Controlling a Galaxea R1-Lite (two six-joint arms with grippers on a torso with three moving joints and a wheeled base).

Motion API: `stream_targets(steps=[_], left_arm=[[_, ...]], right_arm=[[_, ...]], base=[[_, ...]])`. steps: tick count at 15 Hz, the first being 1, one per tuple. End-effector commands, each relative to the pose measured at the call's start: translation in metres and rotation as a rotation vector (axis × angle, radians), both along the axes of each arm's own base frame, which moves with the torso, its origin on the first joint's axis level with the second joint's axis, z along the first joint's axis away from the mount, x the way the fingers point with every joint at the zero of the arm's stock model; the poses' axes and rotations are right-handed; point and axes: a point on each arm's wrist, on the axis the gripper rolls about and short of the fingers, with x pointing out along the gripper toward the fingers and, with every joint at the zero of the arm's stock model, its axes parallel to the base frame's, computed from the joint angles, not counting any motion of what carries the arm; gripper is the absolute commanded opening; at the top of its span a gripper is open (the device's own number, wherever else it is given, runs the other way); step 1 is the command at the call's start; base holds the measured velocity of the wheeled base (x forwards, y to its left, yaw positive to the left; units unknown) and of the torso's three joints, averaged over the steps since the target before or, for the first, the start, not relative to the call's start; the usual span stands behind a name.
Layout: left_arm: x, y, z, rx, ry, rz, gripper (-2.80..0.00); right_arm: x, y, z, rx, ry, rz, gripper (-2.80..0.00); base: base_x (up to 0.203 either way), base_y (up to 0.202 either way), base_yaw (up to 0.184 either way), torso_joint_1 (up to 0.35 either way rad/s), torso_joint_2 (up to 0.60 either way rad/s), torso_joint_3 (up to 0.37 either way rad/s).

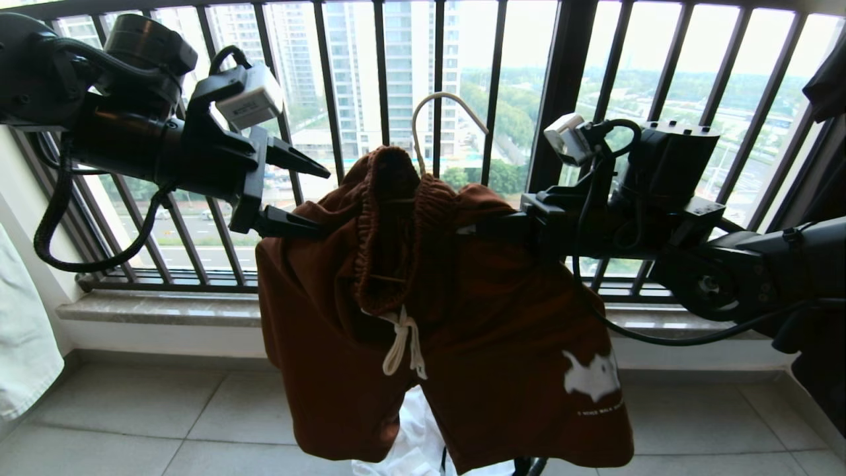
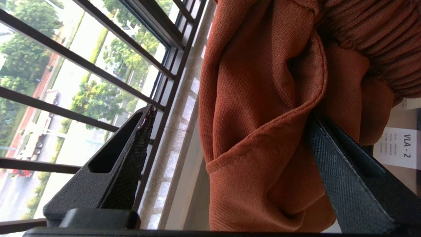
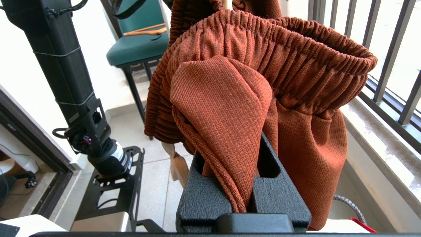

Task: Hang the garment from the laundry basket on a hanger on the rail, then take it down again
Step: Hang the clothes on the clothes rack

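Note:
The garment (image 1: pixel 462 317), rust-brown shorts with a white drawstring and logo, hangs in mid-air before the balcony bars. The hanger's cream hook (image 1: pixel 439 106) sticks up out of the waistband (image 3: pixel 279 42). My right gripper (image 1: pixel 492 228) reaches in from the right and is shut on a fold of the shorts (image 3: pixel 227 108), which runs down between its fingers (image 3: pixel 204 197). My left gripper (image 1: pixel 320 201) is at the shorts' left edge and stands wide open. Its lower finger (image 2: pixel 348 184) touches the cloth (image 2: pixel 263 98); its upper finger (image 2: pixel 125 158) is free. The rail is out of view. A dark curved piece (image 1: pixel 533 467) under the shorts may be the laundry basket's rim.
The black balcony railing (image 1: pixel 562 99) and stone sill (image 1: pixel 158 307) lie close behind. White cloth (image 1: pixel 410 443) lies on the floor under the shorts. A pale garment (image 1: pixel 20 344) hangs at far left and a dark one (image 1: pixel 826 79) at far right. A green chair (image 3: pixel 138 49) stands behind.

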Motion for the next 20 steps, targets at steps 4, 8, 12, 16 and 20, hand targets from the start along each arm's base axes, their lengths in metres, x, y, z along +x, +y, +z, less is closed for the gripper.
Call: stream_targets(steps=[4, 8, 12, 16, 20], left_arm=[[0.019, -0.02, -0.025, 0.005, 0.076, -0.06, 0.0], [0.02, -0.023, -0.026, 0.001, 0.081, -0.061, 0.0], [0.017, -0.025, -0.025, 0.001, 0.085, -0.069, -2.8], [0.016, -0.03, -0.032, 0.007, 0.126, -0.082, -2.8], [0.014, -0.031, -0.029, 0.004, 0.123, -0.08, -2.8]], right_arm=[[-0.001, 0.0, 0.001, 0.002, -0.004, 0.006, -2.8], [-0.002, -0.001, 0.002, 0.003, -0.009, 0.006, -2.8], [-0.002, -0.001, 0.002, 0.003, -0.01, 0.006, -2.8], [-0.001, 0.0, 0.002, 0.003, -0.008, 0.004, -2.8], [0.0, 0.0, 0.001, 0.003, -0.008, 0.004, -2.8]], base=[[0.0, 0.0, 0.0, 0.0, 0.0, 0.0], [0.0, 0.0, 0.0, 0.0, 0.0, 0.0], [0.0, 0.0, 0.0, 0.0, 0.0, 0.0], [0.0, 0.0, 0.0, 0.0, 0.0, 0.0], [0.0, 0.0, 0.0, 0.0, 0.0, 0.0]])
